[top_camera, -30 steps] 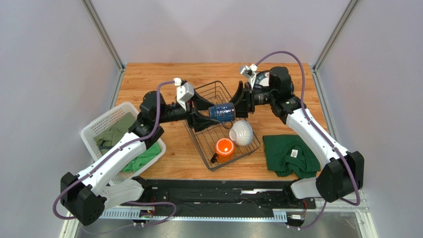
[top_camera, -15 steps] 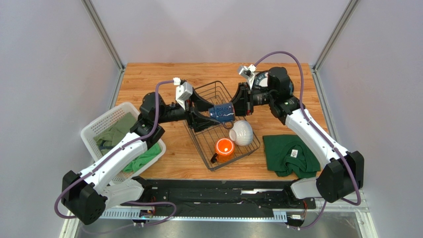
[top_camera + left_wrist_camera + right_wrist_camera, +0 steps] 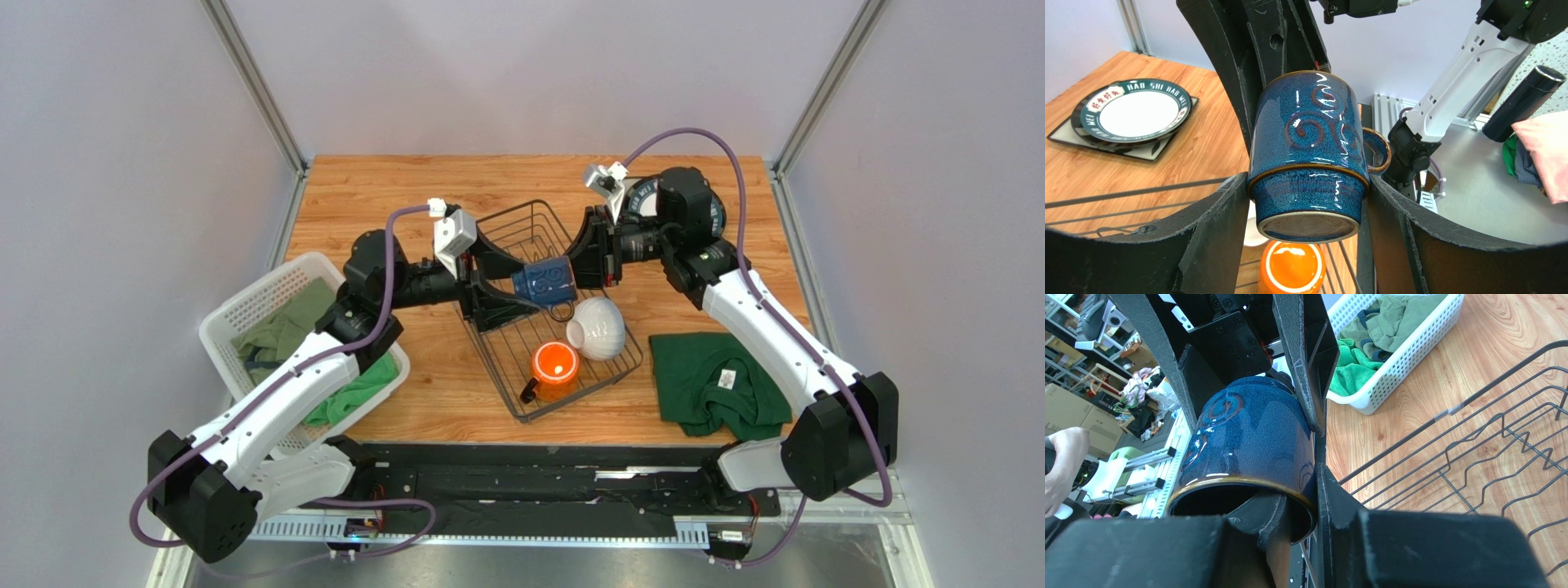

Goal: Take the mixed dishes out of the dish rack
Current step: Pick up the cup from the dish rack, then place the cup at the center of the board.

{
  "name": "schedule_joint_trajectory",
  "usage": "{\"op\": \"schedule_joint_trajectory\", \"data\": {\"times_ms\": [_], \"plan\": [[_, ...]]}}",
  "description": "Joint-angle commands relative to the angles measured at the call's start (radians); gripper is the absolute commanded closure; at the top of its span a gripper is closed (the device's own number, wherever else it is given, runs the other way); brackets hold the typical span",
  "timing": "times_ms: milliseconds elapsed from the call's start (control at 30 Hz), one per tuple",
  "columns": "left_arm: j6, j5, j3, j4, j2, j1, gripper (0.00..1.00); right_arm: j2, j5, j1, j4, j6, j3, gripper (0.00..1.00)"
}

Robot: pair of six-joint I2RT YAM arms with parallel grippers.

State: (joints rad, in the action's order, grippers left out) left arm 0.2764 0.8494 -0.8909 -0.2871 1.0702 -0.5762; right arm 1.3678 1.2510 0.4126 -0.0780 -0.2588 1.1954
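The dark blue mug point(image 3: 543, 282) hangs sideways above the black wire dish rack point(image 3: 577, 395), held from both ends. My left gripper point(image 3: 520, 284) is shut on its base, fingers on both sides point(image 3: 1308, 202). My right gripper point(image 3: 577, 276) is shut on the rim wall, one finger inside the mug and one outside point(image 3: 1306, 490). The orange mug point(image 3: 553, 365) and the white ribbed bowl point(image 3: 596, 327) sit in the rack below. A round white plate with a dark-green lettered rim point(image 3: 1136, 109) lies on a square plate on the table, mostly hidden behind my right arm in the top view.
A white slotted basket point(image 3: 264, 300) with green cloths stands at the left, also in the right wrist view point(image 3: 1413, 343). A dark green cloth point(image 3: 711, 380) lies on the table right of the rack.
My right gripper has closed on the mug's rim. The mug and my left gripper have shifted slightly left.
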Motion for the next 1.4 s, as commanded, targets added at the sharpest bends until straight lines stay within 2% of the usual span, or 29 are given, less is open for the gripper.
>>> {"op": "schedule_joint_trajectory", "data": {"times_ms": [0,100,133,467,667,767,833,867,967,1067,1367], "plan": [[-0.075,-0.082,-0.002,0.054,-0.045,0.038,0.34,-0.027,0.025,-0.003,0.000,0.021,0.027,1.00],[-0.091,-0.078,0.010,0.057,-0.058,0.041,0.22,-0.022,0.030,-0.003,0.000,0.018,0.030,1.00],[-0.095,-0.073,0.017,0.057,-0.062,0.041,0.12,-0.026,0.031,-0.003,0.000,0.018,0.029,1.00],[-0.144,-0.050,0.061,0.060,-0.105,0.042,0.09,-0.029,0.042,-0.011,-0.019,0.026,0.038,1.00],[-0.230,-0.088,0.060,0.140,-0.136,0.049,0.07,-0.012,0.001,-0.073,-0.250,0.168,0.128,1.00],[-0.302,-0.128,0.049,0.213,-0.147,0.050,0.07,-0.006,-0.045,-0.119,-0.295,0.193,0.153,1.00],[-0.348,-0.165,0.032,0.262,-0.156,0.050,0.07,0.005,-0.117,-0.155,-0.344,0.245,0.190,1.00],[-0.393,-0.202,0.024,0.323,-0.154,0.050,0.08,0.013,-0.148,-0.165,-0.440,0.286,0.216,1.00],[-0.483,-0.233,-0.014,0.438,-0.148,0.050,0.08,0.059,-0.258,-0.215,-0.584,0.377,0.294,1.00],[-0.548,-0.236,-0.034,0.517,-0.128,0.050,0.09,0.094,-0.392,-0.268,-0.658,0.415,0.331,1.00],[-0.595,-0.300,-0.098,0.661,-0.015,0.050,0.11,0.175,-0.846,-0.368,-0.819,0.481,0.395,1.00]]}}
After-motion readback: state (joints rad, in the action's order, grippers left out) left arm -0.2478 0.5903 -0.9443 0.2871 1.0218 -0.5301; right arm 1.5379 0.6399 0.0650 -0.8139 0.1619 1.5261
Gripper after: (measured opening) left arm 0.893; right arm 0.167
